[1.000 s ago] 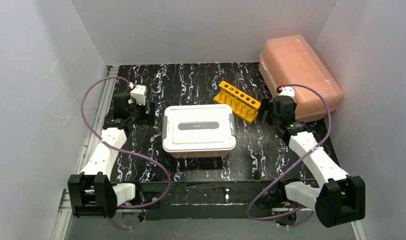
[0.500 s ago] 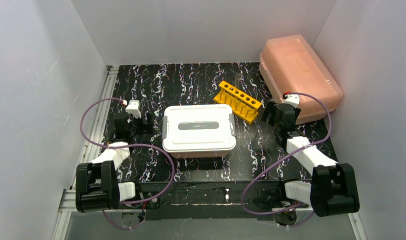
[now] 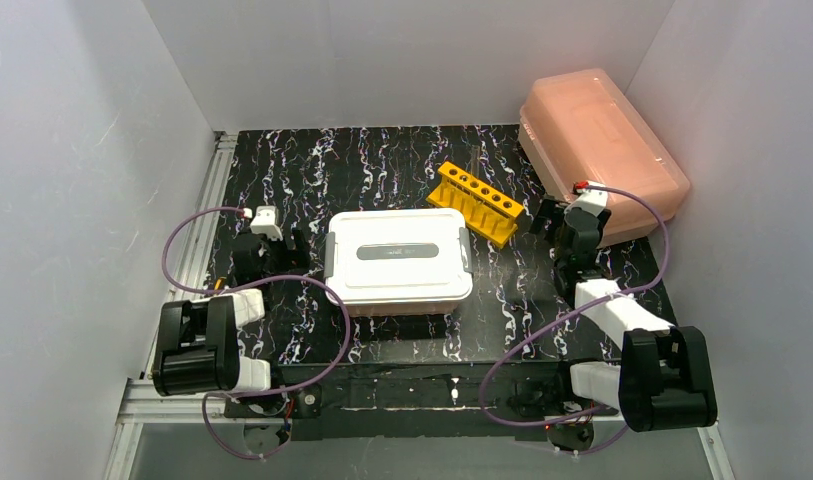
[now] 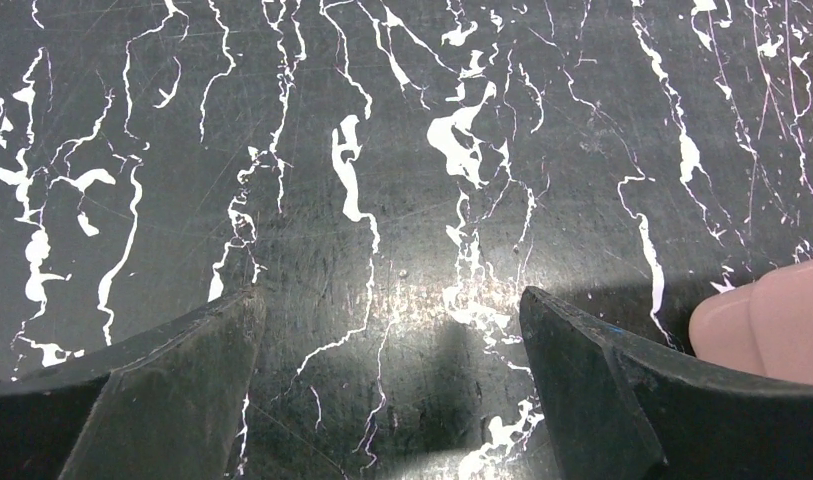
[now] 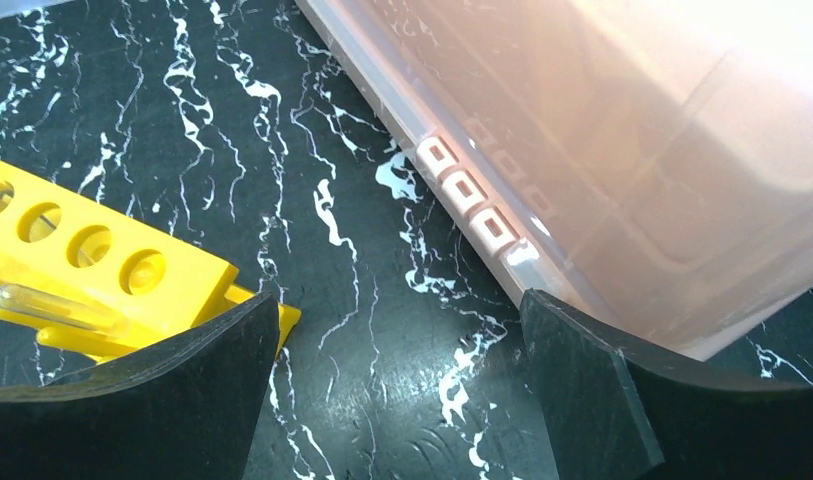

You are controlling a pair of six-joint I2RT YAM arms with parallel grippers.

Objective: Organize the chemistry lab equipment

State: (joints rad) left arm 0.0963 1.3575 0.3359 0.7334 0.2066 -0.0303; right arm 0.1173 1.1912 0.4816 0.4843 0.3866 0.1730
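Both tools are still out over the tabletop, left tool (image 4: pixel 387 305) and right tool (image 5: pixel 397 312) gaping wide and empty, so the tidying looks about done. The blocky yellow six-hole rack (image 3: pixel 474 203) lies on the black, white-veined tabletop (image 3: pixel 382 160) at one o'clock from the white-lidded box (image 3: pixel 397 255), near a rounded, translucent pink tub (image 3: pixel 602 150).

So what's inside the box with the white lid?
I can't see inside. The white lid covers the whole top of the tub; only a strip of its pink side shows below. Whatever is in it is hidden.
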